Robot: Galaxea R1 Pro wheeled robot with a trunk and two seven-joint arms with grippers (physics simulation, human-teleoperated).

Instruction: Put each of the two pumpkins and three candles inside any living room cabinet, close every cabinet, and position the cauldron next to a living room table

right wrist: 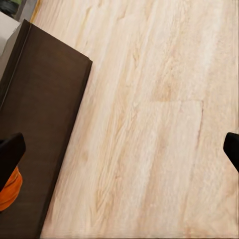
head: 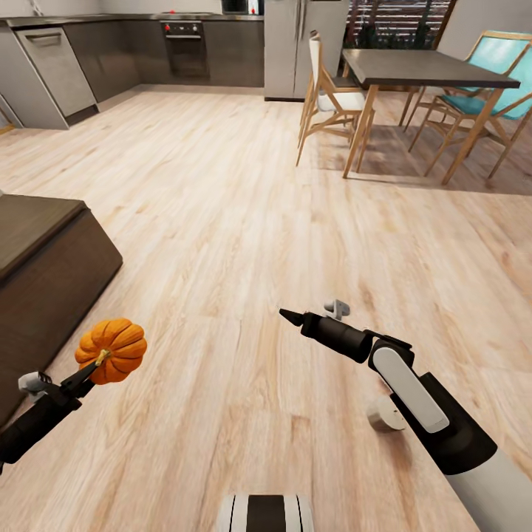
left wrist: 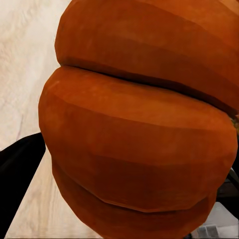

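The jaws of the left gripper (head: 94,367) are closed on a pumpkin (head: 112,349), which they hold in the air above the wooden floor (head: 244,222). In the head view the dark fingers reach the fruit from below and meet it near its short stem. In the left wrist view the pumpkin (left wrist: 139,124) is very close to the camera, orange with deep ribs, and a black finger (left wrist: 17,179) shows beside it.

The jaws of the right gripper (head: 292,316) stand wide apart and hold nothing. In the right wrist view one black fingertip (right wrist: 10,154) is at one side of the picture and the other at the opposite side, with bare floor (right wrist: 149,124) between them. In the head view this gripper points mostly to the left over the floor.

The low dark-brown cabinet (head: 44,273) stands just beside the held pumpkin, and the pumpkin hangs near its front corner, not touching it as far as I can see. In the right wrist view the cabinet (right wrist: 45,114) is a dark side face with a straight edge, and a small part of the pumpkin (right wrist: 10,191) shows over it.

Far across the floor stand a dining table (head: 421,70) with wooden chairs (head: 329,96), and behind them grey kitchen units (head: 89,55).
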